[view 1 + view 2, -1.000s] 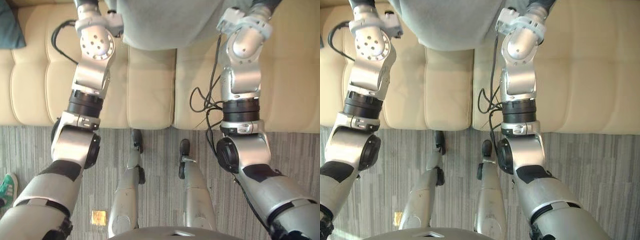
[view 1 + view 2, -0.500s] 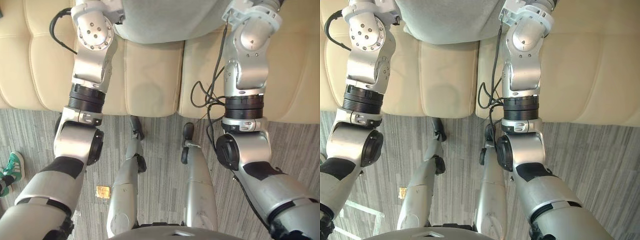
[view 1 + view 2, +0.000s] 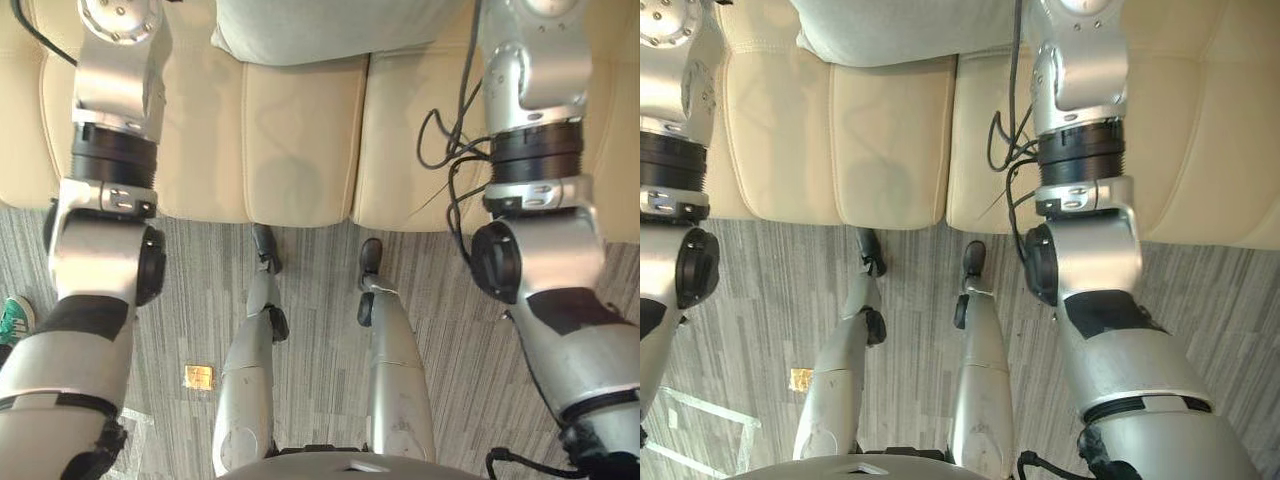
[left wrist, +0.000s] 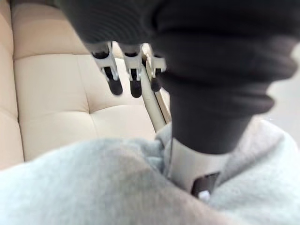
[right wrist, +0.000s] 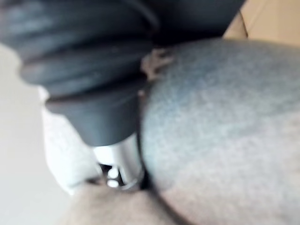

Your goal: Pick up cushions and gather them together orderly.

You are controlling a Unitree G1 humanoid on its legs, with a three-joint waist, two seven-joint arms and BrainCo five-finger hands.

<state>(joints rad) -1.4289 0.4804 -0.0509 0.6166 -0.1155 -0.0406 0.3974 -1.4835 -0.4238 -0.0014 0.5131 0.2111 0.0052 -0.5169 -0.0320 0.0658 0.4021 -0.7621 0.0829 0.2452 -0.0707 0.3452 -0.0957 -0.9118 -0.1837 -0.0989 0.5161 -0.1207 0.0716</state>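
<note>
- Left hand (image 4: 133, 63): fingers straight and relaxed, clear of the cream sofa (image 4: 51, 93); its thumb presses into the grey cushion (image 4: 93, 183) beside the palm.
- Right hand (image 5: 119, 164): pressed against the cushion's opposite side; fingers hidden, grip unclear.

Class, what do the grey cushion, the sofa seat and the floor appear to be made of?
Grey cushion: soft matte fabric, probably fleece; fuzzy surface. Sofa seat: cream leather or imitation; smooth, stitched seams. Floor: grey carpet, likely; fine stripes.
</note>
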